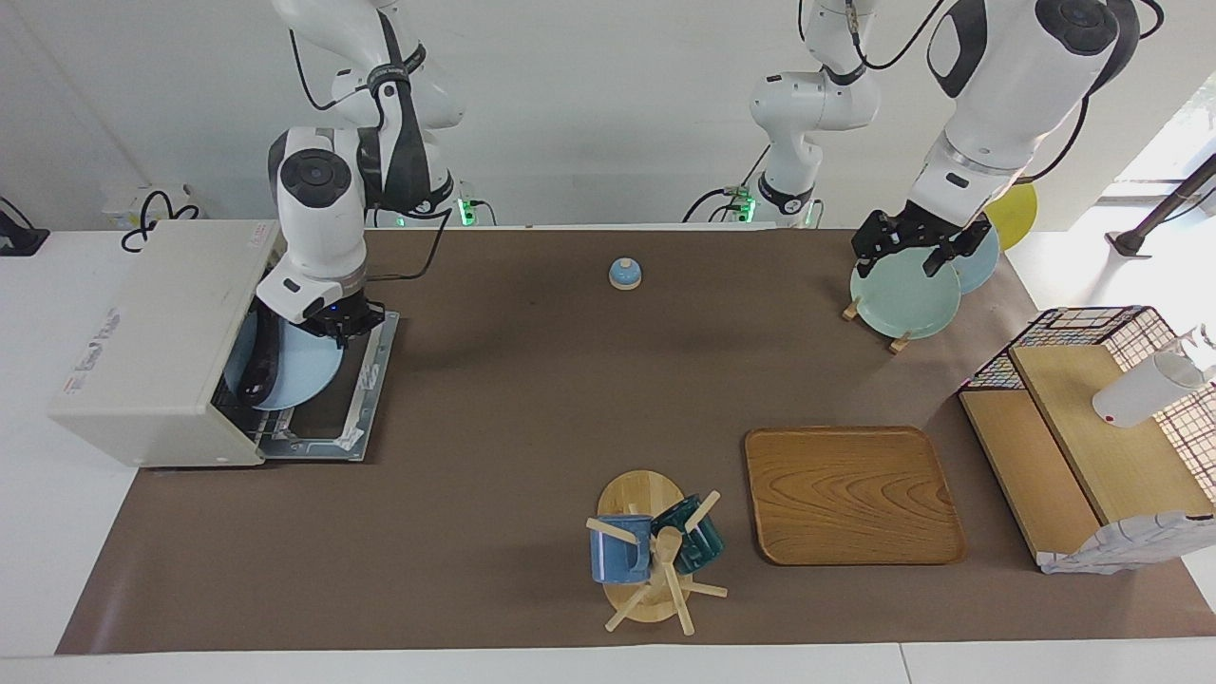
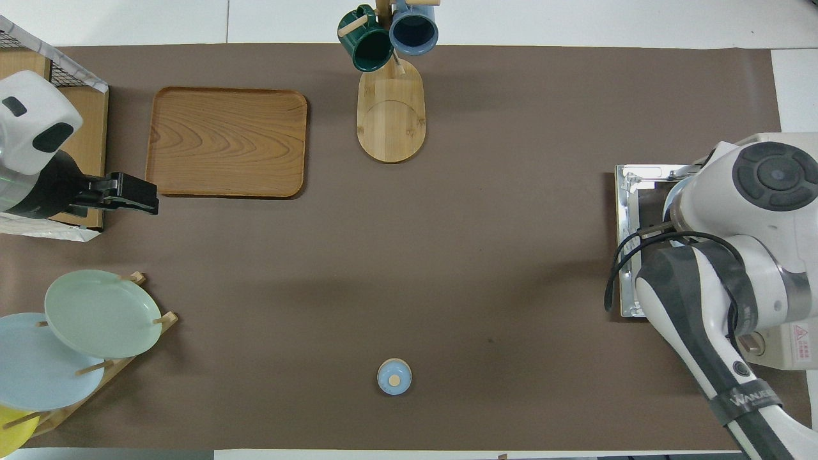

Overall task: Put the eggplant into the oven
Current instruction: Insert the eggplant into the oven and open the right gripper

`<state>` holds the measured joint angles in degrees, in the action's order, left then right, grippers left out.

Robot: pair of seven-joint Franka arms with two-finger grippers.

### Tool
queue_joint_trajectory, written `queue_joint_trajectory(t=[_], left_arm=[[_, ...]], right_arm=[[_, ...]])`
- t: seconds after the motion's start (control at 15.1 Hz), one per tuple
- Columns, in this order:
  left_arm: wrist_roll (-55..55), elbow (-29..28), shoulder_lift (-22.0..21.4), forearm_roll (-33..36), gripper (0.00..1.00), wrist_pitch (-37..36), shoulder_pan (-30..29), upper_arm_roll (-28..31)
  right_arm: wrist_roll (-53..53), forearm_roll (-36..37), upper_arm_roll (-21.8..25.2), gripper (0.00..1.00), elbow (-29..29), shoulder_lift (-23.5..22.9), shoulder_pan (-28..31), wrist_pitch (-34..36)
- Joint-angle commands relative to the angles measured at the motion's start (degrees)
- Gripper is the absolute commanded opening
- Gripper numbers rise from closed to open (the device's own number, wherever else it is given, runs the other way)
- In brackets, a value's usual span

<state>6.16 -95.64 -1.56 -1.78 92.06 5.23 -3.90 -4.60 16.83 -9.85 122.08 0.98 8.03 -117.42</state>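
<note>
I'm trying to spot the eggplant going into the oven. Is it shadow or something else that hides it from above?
Overhead view: no shadow, the right arm covers it. Facing view: the eggplant lies on a pale blue plate at the oven mouth, dark against dark, under even light with soft shadows.

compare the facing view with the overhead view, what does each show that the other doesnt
Only the facing view shows the eggplant on the light blue plate, partly inside the oven, with the right claw shut on the plate's rim over the open door. Only the overhead view shows one of the oven's knobs; there the right arm hides plate, eggplant and claw. Both show the open left claw waiting near the plate rack, the tray, the mug stand and the bell.
</note>
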Motion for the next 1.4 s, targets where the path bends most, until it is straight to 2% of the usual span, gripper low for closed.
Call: queue_joint_trajectory(t=[0.0,0.6,0.66,0.8,0.93,1.0,1.13,1.33], left_arm=[[-0.4,-0.4,-0.7,0.5,1.0,-0.8,-0.7,-0.4],[-0.4,-0.4,-0.7,0.5,1.0,-0.8,-0.7,-0.4],[-0.4,-0.4,-0.8,0.5,1.0,-0.8,-0.7,-0.4],[-0.4,-0.4,-0.8,0.5,1.0,-0.8,-0.7,-0.4],[-0.4,-0.4,-0.8,0.5,1.0,-0.8,-0.7,-0.4],[-0.4,-0.4,-0.7,0.5,1.0,-0.8,-0.7,-0.4],[-0.4,-0.4,-0.7,0.5,1.0,-0.8,-0.7,-0.4],[-0.4,-0.4,-0.8,0.5,1.0,-0.8,-0.7,-0.4]], right_arm=[[-6.9,-1.0,-0.6,0.0,2.5,2.2,3.4,-2.5],[-3.3,-1.1,-0.6,0.01,6.2,1.7,4.3,-6.5],[-3.4,-1.1,-0.6,0.11,6.2,1.7,4.7,-6.5],[-3.5,-1.1,-0.6,0.15,6.2,1.7,4.8,-6.6],[-3.6,-1.1,-0.6,0.25,6.2,1.7,4.9,-6.6],[-3.6,-1.1,-0.6,0.25,6.1,1.6,4.8,-6.4],[-3.7,-2.4,-0.7,0.28,4.0,1.4,4.1,-4.4],[-3.1,-7.1,-0.8,0.26,-3.1,-0.7,0.2,3.0]])
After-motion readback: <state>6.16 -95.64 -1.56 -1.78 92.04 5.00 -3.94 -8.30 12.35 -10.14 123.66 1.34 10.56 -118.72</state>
